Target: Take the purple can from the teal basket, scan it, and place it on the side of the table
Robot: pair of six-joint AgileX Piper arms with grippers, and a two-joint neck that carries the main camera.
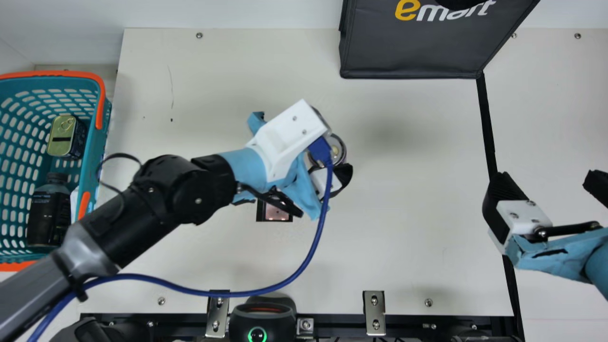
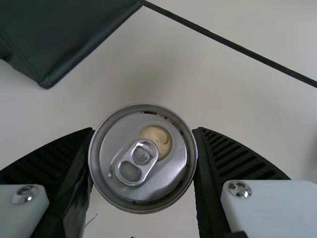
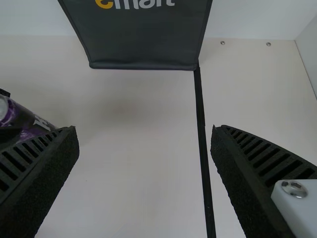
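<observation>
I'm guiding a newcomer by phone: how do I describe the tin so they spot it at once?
Find the teal basket with orange trim at the main view's left edge. Inside, near its right wall, is a tin with a pull ring. Its gold-coloured, rounded-rectangular lid sets it apart from the dark, capped bottle in the same basket.

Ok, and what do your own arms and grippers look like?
My left arm has black joints, a grey section, pale blue wrapping, a white housing and a blue cable. My right arm shows similar wrapping. Both the left gripper and right gripper have black ribbed fingers and white mounts with silver screws.
</observation>
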